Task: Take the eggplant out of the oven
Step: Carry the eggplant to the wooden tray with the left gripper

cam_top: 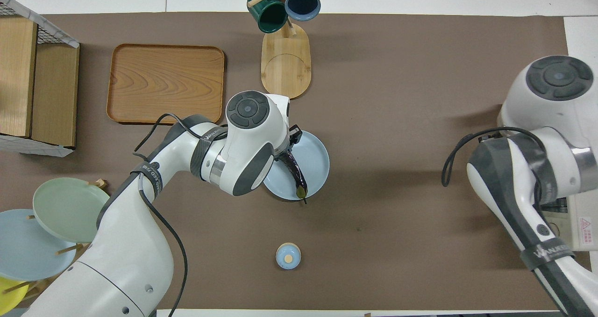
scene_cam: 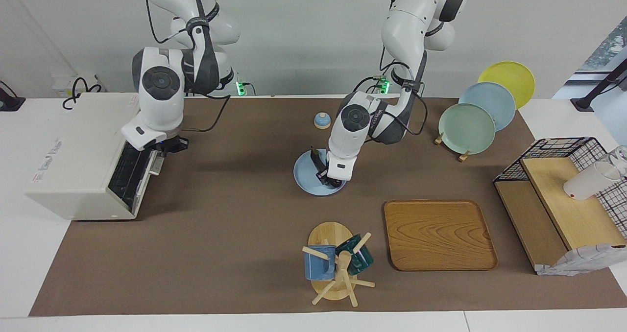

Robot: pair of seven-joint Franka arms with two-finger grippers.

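Dark purple and glossy, the eggplant (cam_top: pixel 294 168) lies on a pale blue plate (cam_top: pixel 313 158) mid-worktop, its long axis slanting across the plate, its green stem end at the plate's edge nearer the robots. The left hand (scene_cam: pixel 327 177) sits low over its other end with the fingers closed; whether they grip it I cannot tell. The right hand (scene_cam: pixel 169 146), fingers together, is at the top edge of the oven door, now nearly closed (the oven (scene_cam: pixel 73 160) stands at the right arm's end). One wooden tray (scene_cam: pixel 438 234), one small blue bell (cam_top: pixel 288 255), two mugs on one rack (scene_cam: pixel 335 263), three plates on a stand (scene_cam: pixel 485 109).
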